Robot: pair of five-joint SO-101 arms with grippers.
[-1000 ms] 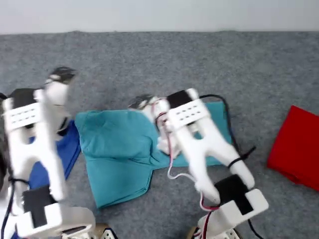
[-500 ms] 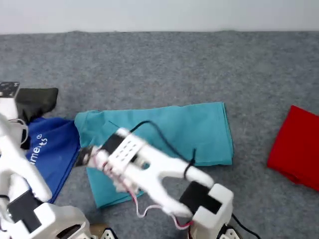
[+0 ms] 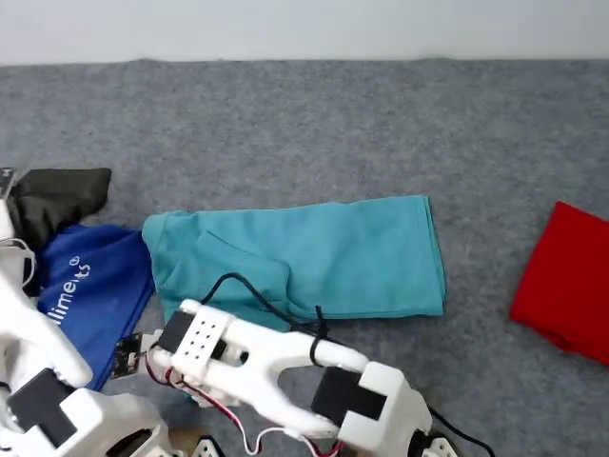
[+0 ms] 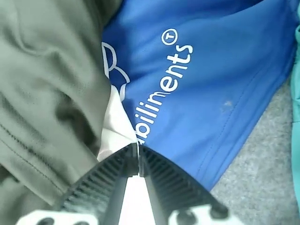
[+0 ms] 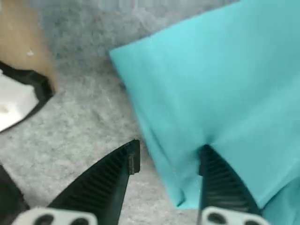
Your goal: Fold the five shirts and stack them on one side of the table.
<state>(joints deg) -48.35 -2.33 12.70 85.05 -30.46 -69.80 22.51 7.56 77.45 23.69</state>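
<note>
Blue shirt (image 4: pixel 211 93), white lettering, tabletop's left edge; left gripper (image 4: pixel 138 157) jaws closed over it. Right gripper (image 5: pixel 169 154) spread wide at teal shirt (image 5: pixel 225 93) corner.

Item 1: surface (image 3: pixel 314 114), covered in grey, felt-like material with a speckled nap. I logged it spanning the full width of the high view, with a straight far edge.
Item 2: wall (image 3: pixel 304 29), plain and pale, rising directly behind that far edge.
Item 3: tan patch (image 5: pixel 21 37), smooth, beside the grey covering in the right wrist view. I could not identify it.
Lighting: even and soft, with faint shadows.
</note>
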